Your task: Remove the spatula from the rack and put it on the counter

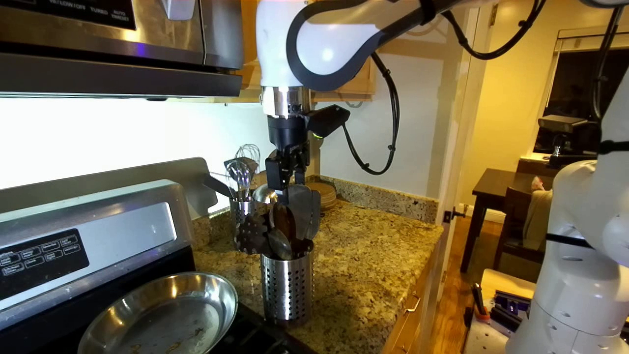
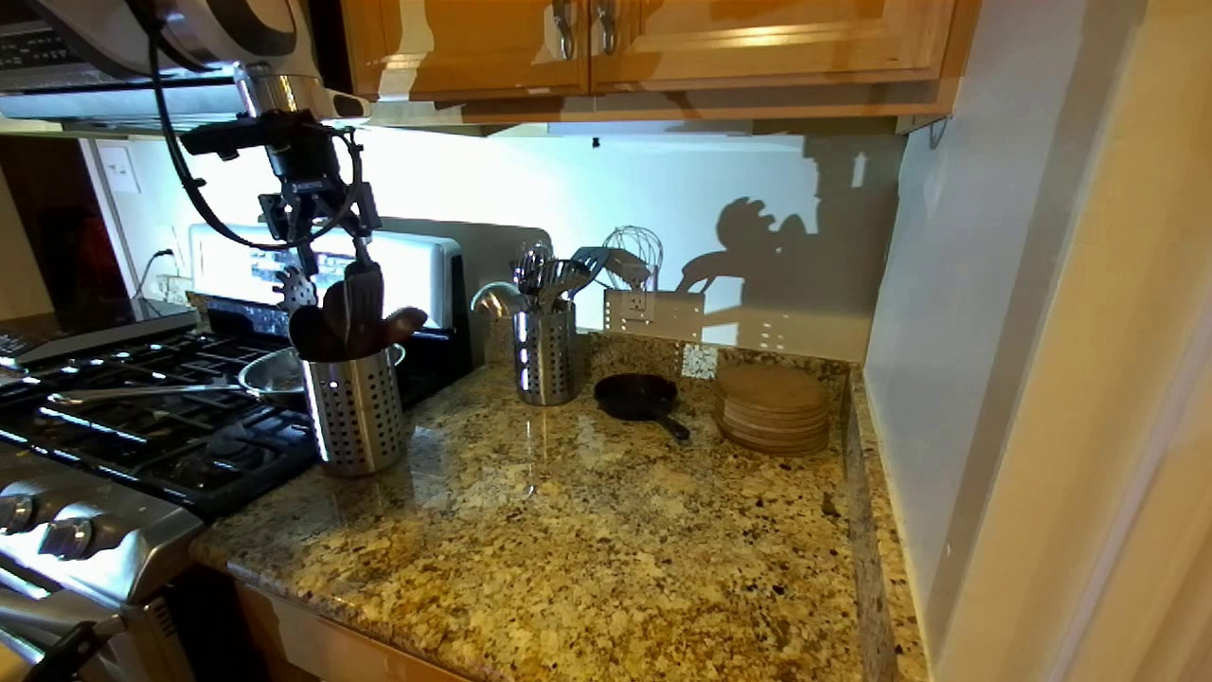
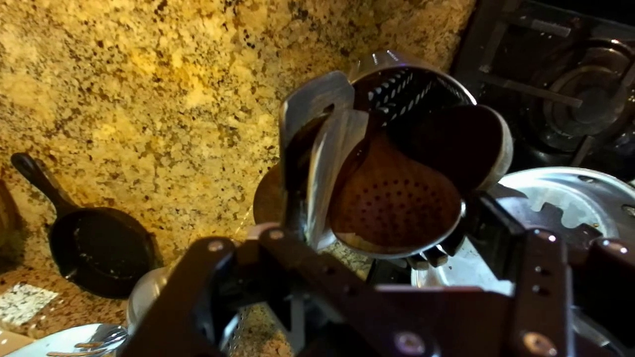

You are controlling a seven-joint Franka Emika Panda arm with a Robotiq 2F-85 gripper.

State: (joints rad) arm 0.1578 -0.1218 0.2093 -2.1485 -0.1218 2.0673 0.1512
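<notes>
The rack (image 1: 287,290) is a perforated steel holder on the counter (image 1: 373,250), beside the stove; it also shows in an exterior view (image 2: 355,417) and the wrist view (image 3: 397,62). Dark utensils stand in it, heads up. The spatula (image 2: 365,298), dark and flat-headed, is among them. In the wrist view two flat heads stand side by side, the spatula (image 3: 317,94) seeming to be one; I cannot tell which. My gripper (image 2: 336,265) points down over the rack, fingers apart, one fingertip close to the flat heads. A perforated spoon (image 3: 397,208) shows between the fingers. Contact is unclear.
A second holder (image 2: 544,355) with whisks and metal utensils stands behind. A small black skillet (image 2: 636,396) and a stack of round boards (image 2: 772,407) lie near the wall. A steel pan (image 1: 162,314) sits on the stove. A microwave (image 1: 118,54) hangs above.
</notes>
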